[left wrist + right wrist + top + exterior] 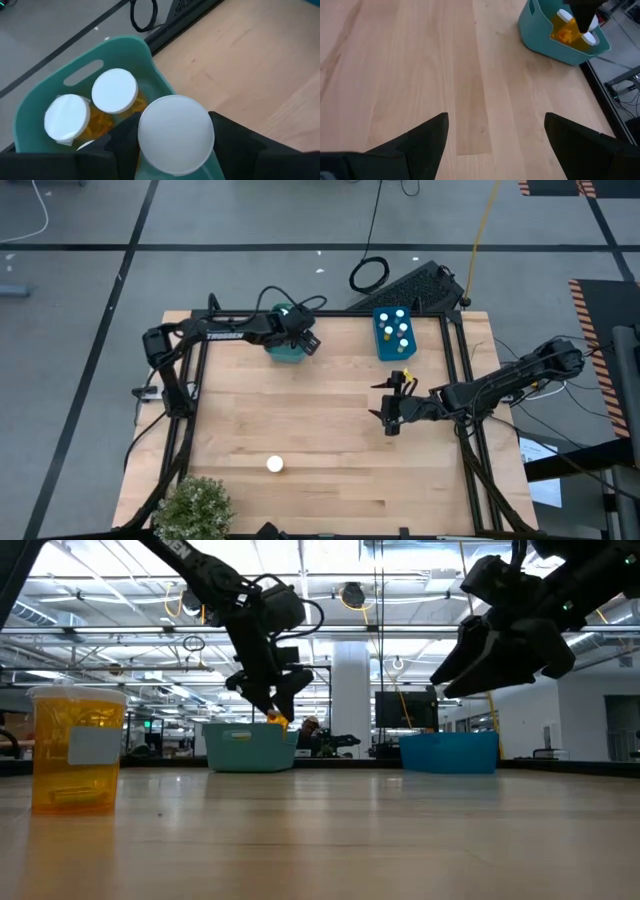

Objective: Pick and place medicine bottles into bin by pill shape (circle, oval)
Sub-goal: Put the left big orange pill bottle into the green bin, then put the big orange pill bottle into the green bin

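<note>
My left gripper [297, 332] hangs over the teal bin [285, 352] at the table's far left, shut on an orange medicine bottle with a white cap [175, 134]. Three more capped bottles [114, 90] [65, 117] stand in that bin. The blue bin [380, 345] at the far right holds several bottles [400, 330]. One orange bottle [75, 745] stands alone on its base near the table's front left, its white cap [275, 465] showing in the high view. My right gripper [393, 408] is open above bare wood right of centre, with nothing between its fingers. My left gripper pinches the bottle between its two fingers, one on each side at or just under the white cap [142, 150]. The fingers come from above, pointing down. The bottle is upright, and its orange lower end [277, 720] is below the teal bin's rim.
A small green plant [195, 505] stands at the table's near left corner. A dark keyboard [410, 285] and cables lie on the floor behind the table. Bare wood stretches across the table's middle and near right.
</note>
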`<state>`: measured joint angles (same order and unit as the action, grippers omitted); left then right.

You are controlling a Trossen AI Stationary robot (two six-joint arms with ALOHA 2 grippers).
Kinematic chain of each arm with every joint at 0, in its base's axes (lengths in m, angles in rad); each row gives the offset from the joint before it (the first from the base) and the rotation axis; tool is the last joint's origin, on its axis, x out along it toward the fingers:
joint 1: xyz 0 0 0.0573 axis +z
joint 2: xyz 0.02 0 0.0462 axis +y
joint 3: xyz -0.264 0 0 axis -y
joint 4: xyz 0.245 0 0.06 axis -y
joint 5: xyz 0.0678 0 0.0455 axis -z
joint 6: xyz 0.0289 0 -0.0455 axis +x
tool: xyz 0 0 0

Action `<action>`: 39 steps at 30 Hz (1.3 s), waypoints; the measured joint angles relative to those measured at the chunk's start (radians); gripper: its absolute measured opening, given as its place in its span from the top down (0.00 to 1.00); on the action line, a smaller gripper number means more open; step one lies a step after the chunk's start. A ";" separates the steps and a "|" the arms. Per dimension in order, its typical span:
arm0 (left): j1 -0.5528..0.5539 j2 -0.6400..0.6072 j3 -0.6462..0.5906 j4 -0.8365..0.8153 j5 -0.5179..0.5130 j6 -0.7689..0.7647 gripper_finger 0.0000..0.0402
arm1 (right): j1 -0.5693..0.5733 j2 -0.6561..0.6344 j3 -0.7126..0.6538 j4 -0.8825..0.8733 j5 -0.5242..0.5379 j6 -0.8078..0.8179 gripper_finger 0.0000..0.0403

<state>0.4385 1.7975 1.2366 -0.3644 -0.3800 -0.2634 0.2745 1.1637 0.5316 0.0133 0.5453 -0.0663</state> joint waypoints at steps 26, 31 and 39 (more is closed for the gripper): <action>-0.006 -0.032 0.000 0.001 -0.040 0.034 0.37 | 0.000 0.000 0.000 0.013 0.000 -0.008 0.20; -0.061 -0.103 0.001 -0.036 -0.032 0.033 0.39 | 0.000 0.000 0.000 0.013 0.000 0.000 0.20; -0.305 -0.199 0.001 -0.243 0.013 0.012 0.50 | 0.000 0.000 0.000 0.036 -0.079 0.001 0.20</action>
<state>0.1330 1.5981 1.2373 -0.6074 -0.3668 -0.2511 0.2748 1.1637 0.5320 0.0494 0.4667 -0.0650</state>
